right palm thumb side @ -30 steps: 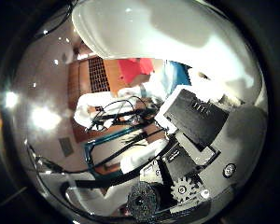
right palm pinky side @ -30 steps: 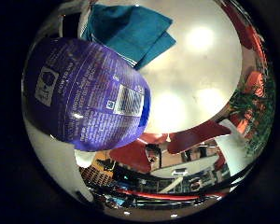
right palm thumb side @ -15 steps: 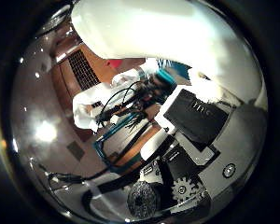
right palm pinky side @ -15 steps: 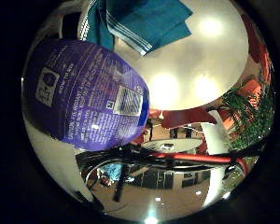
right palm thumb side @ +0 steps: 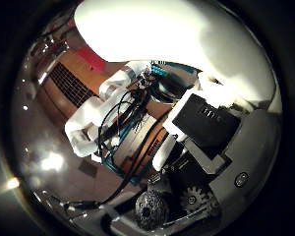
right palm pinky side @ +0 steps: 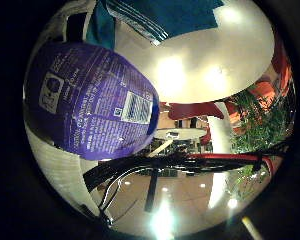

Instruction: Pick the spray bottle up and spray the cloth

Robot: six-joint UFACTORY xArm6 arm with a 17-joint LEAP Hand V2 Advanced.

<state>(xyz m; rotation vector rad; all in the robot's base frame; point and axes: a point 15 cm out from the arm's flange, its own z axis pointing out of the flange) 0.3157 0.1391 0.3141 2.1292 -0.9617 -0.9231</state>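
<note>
The spray bottle [right palm pinky side: 90, 100], white with a purple label, fills much of the little finger side palm view and lies close against the palm. Its white body [right palm thumb side: 167, 39] also spans the thumb side palm view. My hand [right palm thumb side: 202, 167] shows there as white, black and geared parts, with fingers [right palm thumb side: 206, 123] curled against the bottle. The teal cloth [right palm pinky side: 160, 15], with a striped edge, lies on the white table [right palm pinky side: 225, 55] beyond the bottle, away from the hand.
A black and red bar [right palm pinky side: 190, 163] crosses the little finger side palm view past the table's edge. Red chairs [right palm pinky side: 195, 110] and a green plant [right palm pinky side: 265, 115] stand in the room. The white arm [right palm thumb side: 93, 118] shows in front of a wooden panel.
The camera has tilted with the hand. The cloth and table now sit nearer the view's edge and more of the room shows. The bottle keeps its place against the palm.
</note>
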